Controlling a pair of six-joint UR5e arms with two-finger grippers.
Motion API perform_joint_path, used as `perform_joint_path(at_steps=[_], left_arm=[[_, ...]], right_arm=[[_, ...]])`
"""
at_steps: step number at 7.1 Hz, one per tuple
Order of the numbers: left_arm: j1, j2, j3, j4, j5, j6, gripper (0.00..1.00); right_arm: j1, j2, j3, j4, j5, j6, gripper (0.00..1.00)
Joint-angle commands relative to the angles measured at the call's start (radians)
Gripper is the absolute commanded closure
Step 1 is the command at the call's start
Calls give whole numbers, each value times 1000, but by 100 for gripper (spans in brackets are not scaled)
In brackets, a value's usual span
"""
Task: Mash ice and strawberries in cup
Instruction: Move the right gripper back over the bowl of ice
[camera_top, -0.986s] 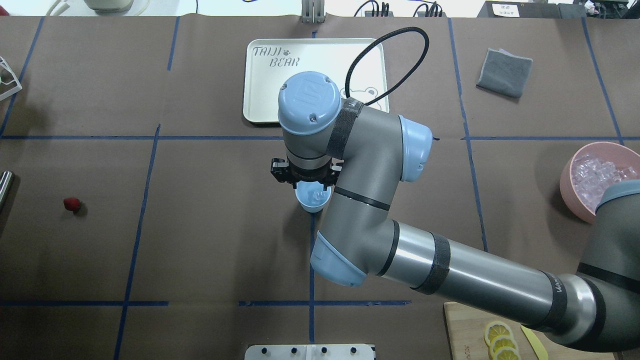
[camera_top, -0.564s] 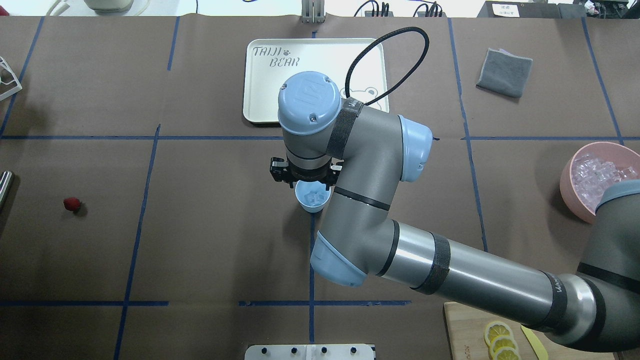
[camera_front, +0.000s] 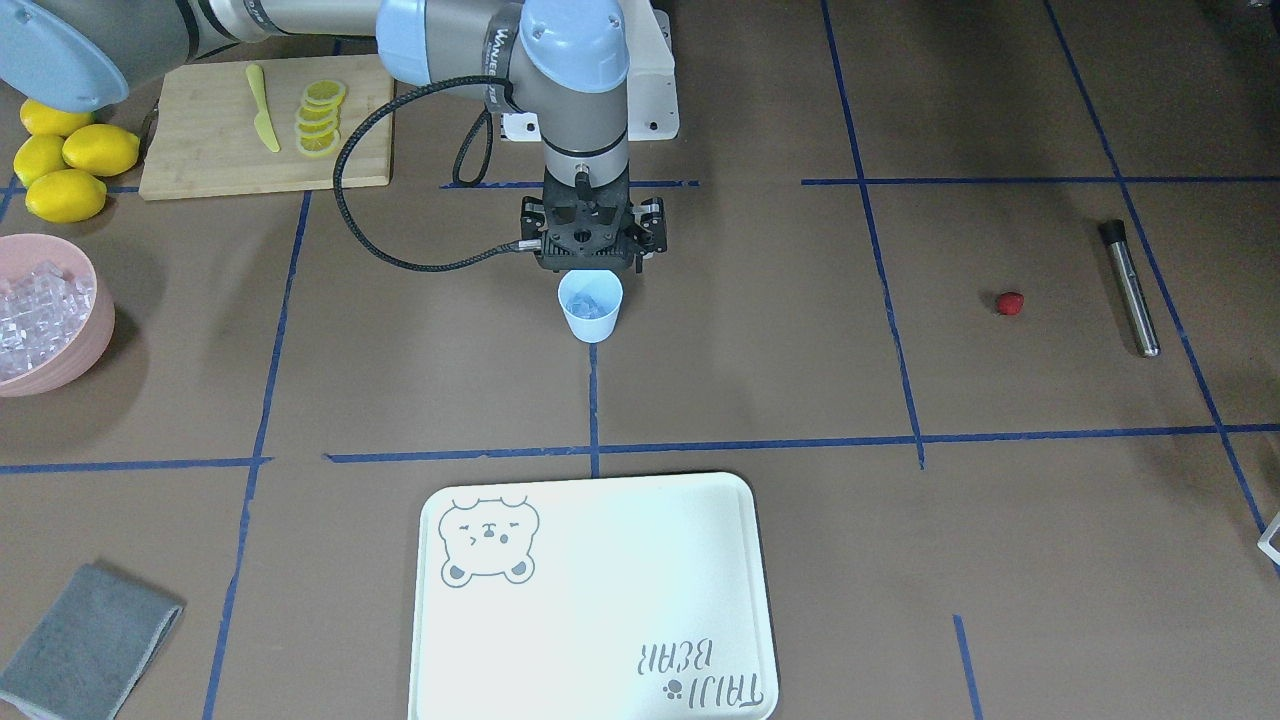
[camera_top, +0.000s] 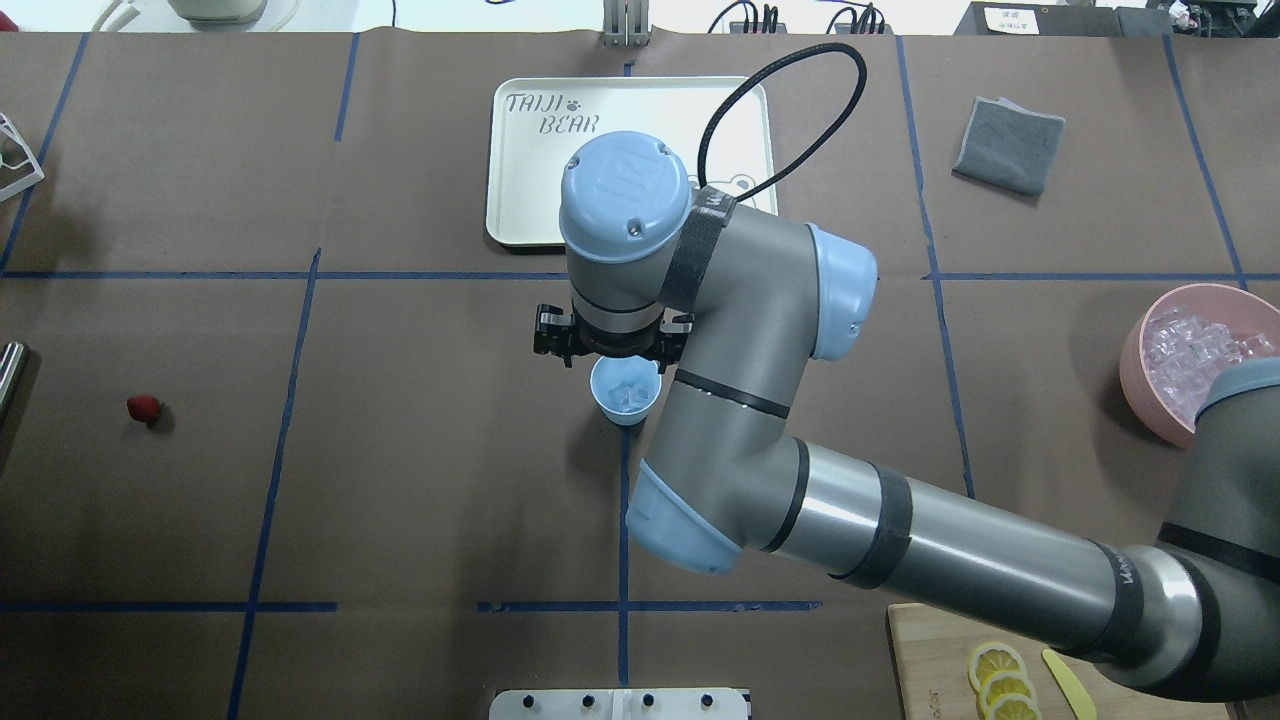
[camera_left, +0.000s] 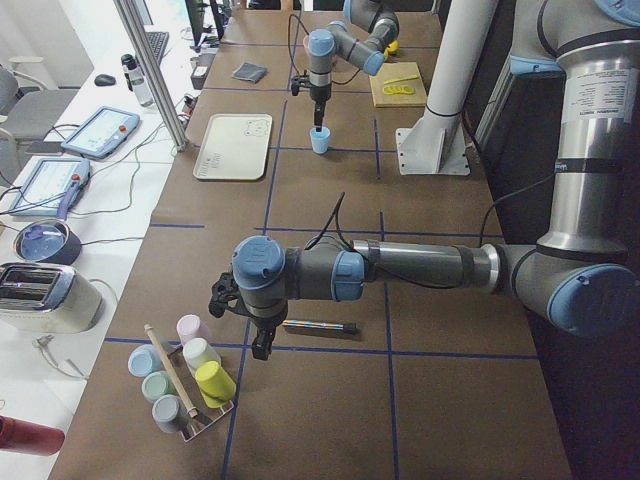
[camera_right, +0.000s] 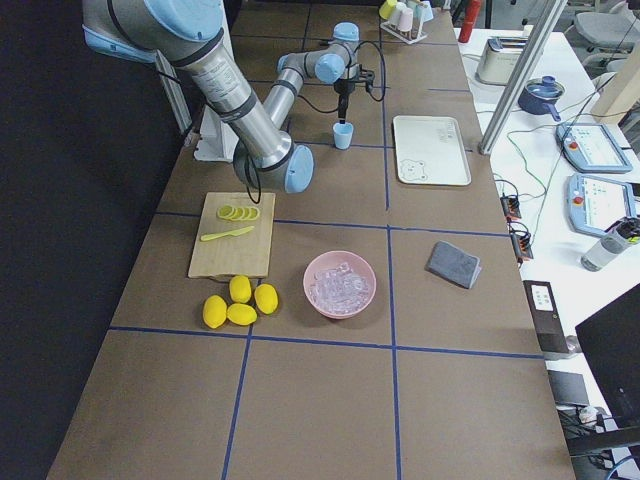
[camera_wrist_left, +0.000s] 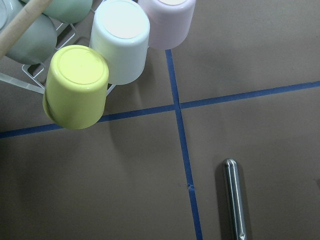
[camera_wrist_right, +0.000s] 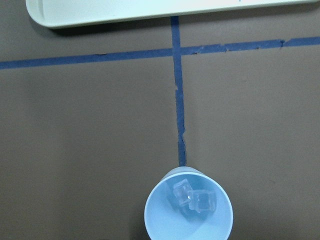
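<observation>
The light-blue cup (camera_front: 591, 310) stands upright at the table's centre, on a blue tape line. Two or three clear ice cubes (camera_wrist_right: 195, 200) lie in its bottom. My right gripper (camera_front: 590, 265) hangs just above the cup's rim on the robot's side, open and holding nothing. The red strawberry (camera_front: 1010, 303) lies alone on the table far to my left, also seen in the overhead view (camera_top: 143, 407). My left gripper (camera_left: 260, 345) points down near the cup rack; it is open.
A steel rod (camera_front: 1130, 288) lies beyond the strawberry. A pink bowl (camera_front: 95, 330) full of ice sits far to my right, near lemons (camera_front: 60, 165) and a cutting board (camera_front: 200, 150). A white tray (camera_front: 600, 600) and a grey cloth (camera_front: 85, 640) lie across the table.
My right arm has lifted straight up, uncovering the whole cup mouth. The cup, the ice and the strawberry have not moved.
</observation>
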Motion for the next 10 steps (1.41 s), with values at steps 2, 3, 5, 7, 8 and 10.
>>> perform_joint_path(at_steps=[2,3,5,7,8,10], left_arm=[[0,-1,-3,1,-2,1,0],[0,-1,-5,1,-2,0,0],[0,-1,-7,1,-2,0,0],[0,-3,-8,-1,-2,0,0],[0,-3,-8,-1,-2,0,0],[0,-3,-8,-1,-2,0,0]], right_arm=[[127,-245,350,-66,23,-122,1],[196,-379,476,-66,40,-216,1],[387,-584,529,-54,205,-481,1],[528,-756,529,5,264,-694,1],[579,-805,512,44,290,-747,1],[673,-867,399,136,391,-861,1]])
